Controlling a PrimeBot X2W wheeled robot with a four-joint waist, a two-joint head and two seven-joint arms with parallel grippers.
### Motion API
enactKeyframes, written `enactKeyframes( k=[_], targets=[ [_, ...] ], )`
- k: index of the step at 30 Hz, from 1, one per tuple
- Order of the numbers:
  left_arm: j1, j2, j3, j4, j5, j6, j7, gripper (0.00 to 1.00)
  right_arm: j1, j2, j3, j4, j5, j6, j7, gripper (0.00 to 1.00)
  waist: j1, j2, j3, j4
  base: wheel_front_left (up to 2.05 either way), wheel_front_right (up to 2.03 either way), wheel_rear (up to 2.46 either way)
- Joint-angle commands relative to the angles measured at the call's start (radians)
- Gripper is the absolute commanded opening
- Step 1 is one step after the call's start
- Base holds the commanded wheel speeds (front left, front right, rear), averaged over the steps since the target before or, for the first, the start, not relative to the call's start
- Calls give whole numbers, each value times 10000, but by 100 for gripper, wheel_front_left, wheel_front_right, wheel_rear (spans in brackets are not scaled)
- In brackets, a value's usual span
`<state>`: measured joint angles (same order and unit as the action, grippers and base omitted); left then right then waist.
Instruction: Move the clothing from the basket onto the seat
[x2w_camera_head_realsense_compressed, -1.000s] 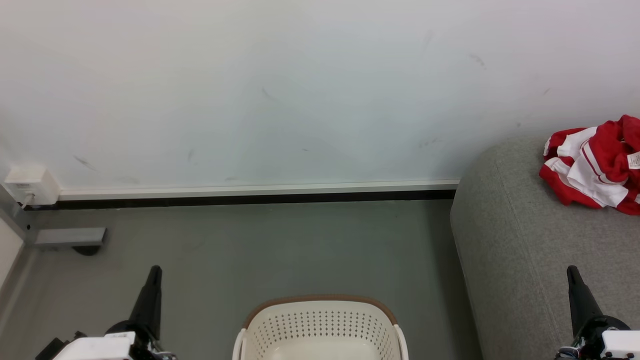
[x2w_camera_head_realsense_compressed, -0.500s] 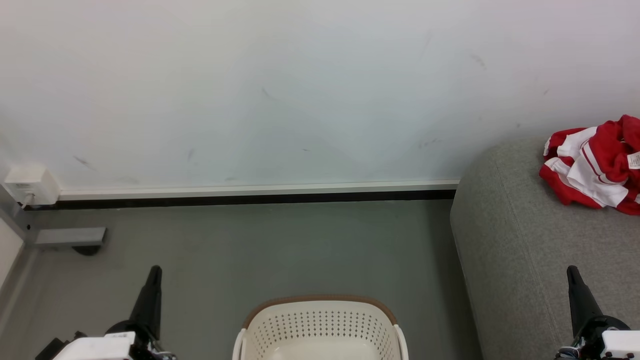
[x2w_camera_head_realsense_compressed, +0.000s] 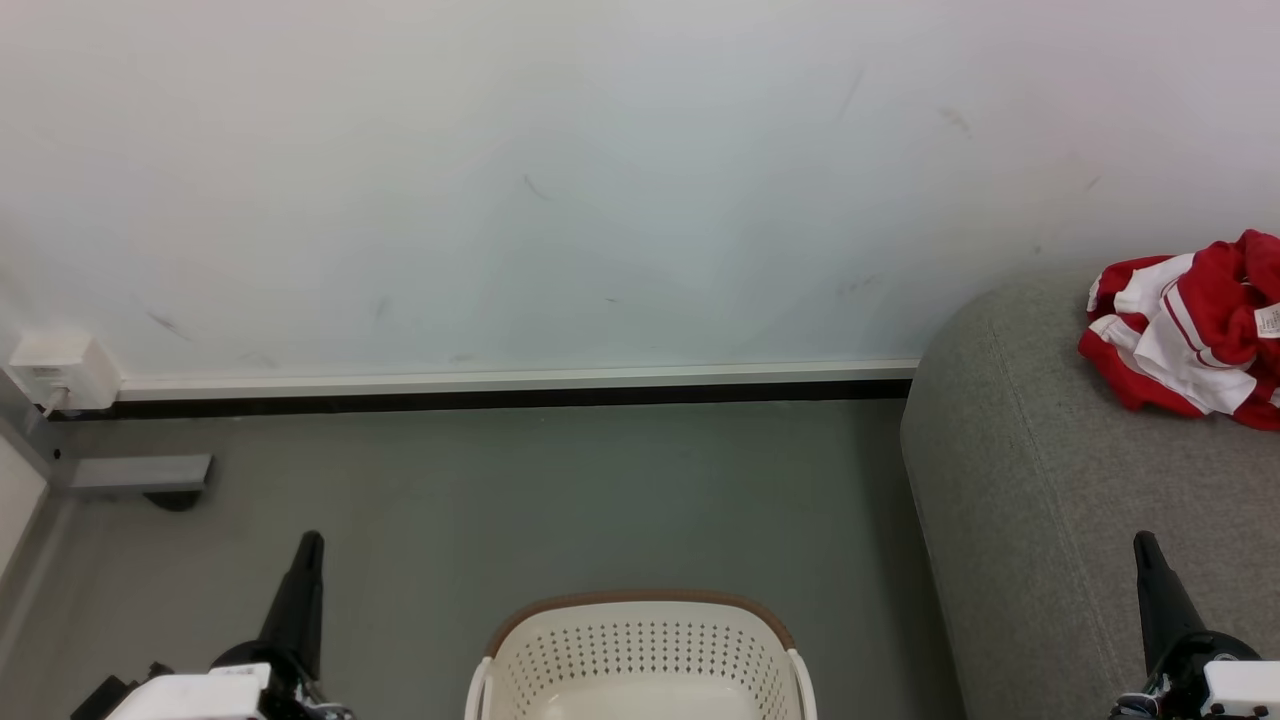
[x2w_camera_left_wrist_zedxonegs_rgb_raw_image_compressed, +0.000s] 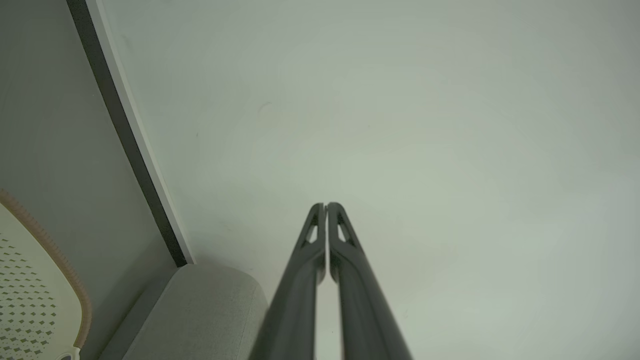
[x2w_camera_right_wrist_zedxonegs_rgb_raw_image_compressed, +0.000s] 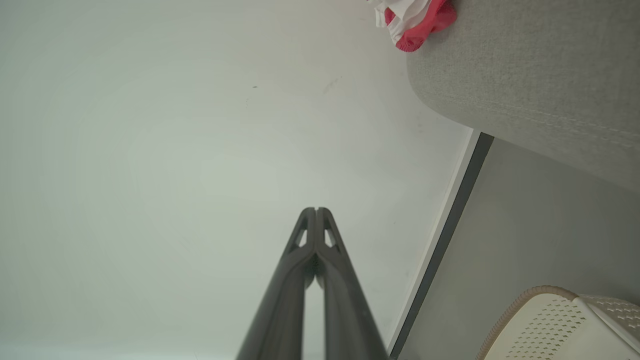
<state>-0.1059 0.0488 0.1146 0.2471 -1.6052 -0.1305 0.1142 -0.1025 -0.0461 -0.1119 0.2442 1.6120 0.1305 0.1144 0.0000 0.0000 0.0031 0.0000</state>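
1. Left claw (x2w_camera_head_realsense_compressed: 308, 548) and right claw (x2w_camera_head_realsense_compressed: 1143, 545): both pressed fully shut, tips together, nothing between them. Each sits low at its own side of the head view, pointing toward the wall (x2w_camera_head_realsense_compressed: 600, 200).
2. Change over the last second: none observed. Claws, garment, basket and framing all match the earlier head pictures.
3. Position of the clothing (x2w_camera_head_realsense_compressed: 1190, 330): crumpled on top of the seat (x2w_camera_head_realsense_compressed: 1040, 480), close to the wall, well apart from both claws.
4. Position of the basket (x2w_camera_head_realsense_compressed: 640, 640): on the floor (x2w_camera_head_realsense_compressed: 600, 480) between the claws, near the seat's end. The part of its inside in view holds no fabric; its lower part is cut off by the frame edge.
5. Reading: the transfer looks done. Stillness with shut, unloaded claws suggests a rest posture.
6. Materials:
   - clothing: soft, limp, bright red with white panels, thin red stripes and a small white label, heaped in loose folds.
   - seat: matte grey woven upholstery, rounded corner, stitched seam.
   - basket: rigid cream plastic, oval, rows of perforations, brown woven-look rim, white handles.
   - claw fingers (x2w_camera_left_wrist_zedxonegs_rgb_raw_image_compressed: 350, 270): long, dark, tapering, with cut-outs near the tips.
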Motion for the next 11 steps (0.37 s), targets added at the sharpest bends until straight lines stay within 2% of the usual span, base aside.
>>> enactKeyframes(
  k=[1,11],
  targets=[
    [-77,17,19,-35,-143,-27,32,0,-144,-78,-39,20,23,4,25,0,0,0,0,0,0,0,0],
    [-77,17,18,-35,-143,-27,31,0,-145,-78,-39,20,23,4,25,0,0,0,0,0,0,0,0]
  ],
)
